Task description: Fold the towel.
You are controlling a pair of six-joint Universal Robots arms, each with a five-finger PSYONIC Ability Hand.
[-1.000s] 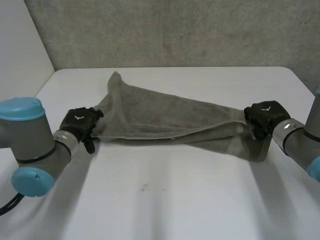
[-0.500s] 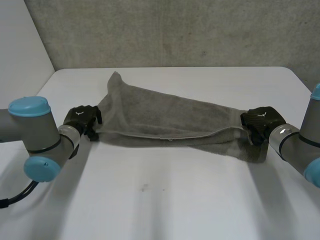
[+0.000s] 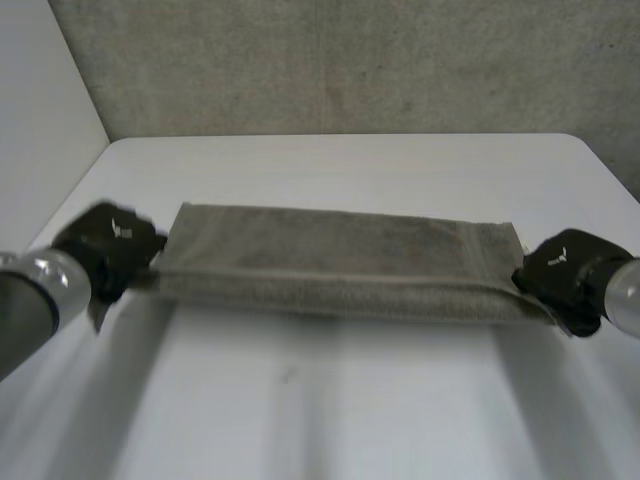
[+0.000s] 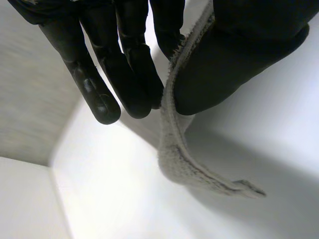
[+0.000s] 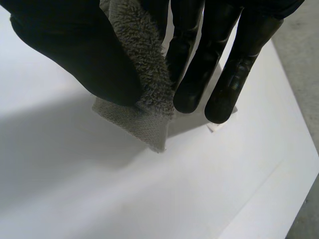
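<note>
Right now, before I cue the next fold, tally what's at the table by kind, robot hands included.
Grey towel: 1, stretched between the hands, pinched at each end
Black robot hands: 2, the left robot hand and the right robot hand
Total: 3

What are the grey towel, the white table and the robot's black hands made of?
The grey fluffy towel looks like terry cotton: fuzzy loops and a flat woven hem. The white smooth table is probably laminate or painted board, with a soft sheen. The black left hand and right hand look like rubber or plastic: smooth, slightly shiny.
</note>
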